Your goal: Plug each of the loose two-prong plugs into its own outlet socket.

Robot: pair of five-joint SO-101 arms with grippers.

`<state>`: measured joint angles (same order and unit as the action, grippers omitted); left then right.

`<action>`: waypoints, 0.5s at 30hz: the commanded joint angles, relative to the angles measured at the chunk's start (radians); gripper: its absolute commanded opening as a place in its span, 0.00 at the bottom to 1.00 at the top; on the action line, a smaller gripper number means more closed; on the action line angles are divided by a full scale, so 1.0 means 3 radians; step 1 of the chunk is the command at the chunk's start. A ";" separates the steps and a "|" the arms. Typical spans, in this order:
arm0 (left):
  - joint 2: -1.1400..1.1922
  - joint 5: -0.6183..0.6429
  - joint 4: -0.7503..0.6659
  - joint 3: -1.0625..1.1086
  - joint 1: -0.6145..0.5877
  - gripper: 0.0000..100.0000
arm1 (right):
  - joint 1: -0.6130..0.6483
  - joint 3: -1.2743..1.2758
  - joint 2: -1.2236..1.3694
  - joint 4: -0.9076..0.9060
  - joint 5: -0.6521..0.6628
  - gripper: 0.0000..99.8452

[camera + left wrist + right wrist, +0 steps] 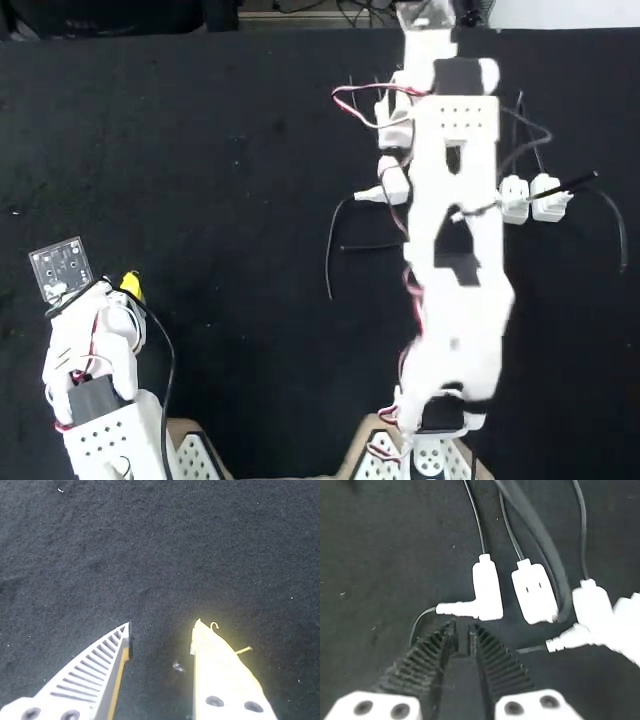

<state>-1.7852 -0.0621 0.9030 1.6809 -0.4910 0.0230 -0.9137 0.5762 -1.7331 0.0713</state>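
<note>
A white plug (487, 587) already in its socket, the two making an L shape, lies flat on the black mat (150, 540), just ahead of my right gripper (463, 627). The socket's thin lead runs off away from me. Just beside it is an empty white socket (535, 592), its two slots facing up, and past that and a thick black cable (535, 535) is another white socket with a plug already in it. From above, the L-shaped piece shows at the edge of my right arm, with two more white pieces (530, 197) on the arm's other side.

My right fingers are drawn almost together, with only a slit between them, and I can't make out anything held. That is my first worry: if I go forward like this I will likely shove the joined plug and socket. The push could skate them into the empty socket or twist them on their leads.

The plug's prongs are already in its socket's slots.

The empty socket looks unfixed. I judge that a push on it may slide it instead of seating a plug, and the thick cable could snag my finger.

My left gripper (162, 625) is half open and empty over bare mat near a small board (62, 268), well apart from the plugs and too far off to brace anything.
</note>
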 commanded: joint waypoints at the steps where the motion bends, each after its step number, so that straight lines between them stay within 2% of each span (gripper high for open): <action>1: -0.0015 0.0015 0.0010 0.0064 0.0013 0.20 | 0.0153 0.0918 -0.1337 -0.0005 -0.0056 0.01; 7: -0.0015 0.0020 0.0072 0.0064 0.0033 0.19 | 0.0107 0.2560 -0.2555 0.0670 -0.0031 0.01; 11: -0.0031 0.0020 0.0087 0.0064 0.0038 0.02 | 0.0066 0.3792 -0.3312 0.1253 -0.0031 0.01; 15: -0.0031 0.0036 0.0097 0.0064 0.0038 0.10 | 0.0107 0.4877 -0.3971 0.1800 -0.0066 0.01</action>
<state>-1.7852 -0.0621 0.9291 1.6809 -0.4910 0.0552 0.2509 -0.3982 -1.3510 0.0621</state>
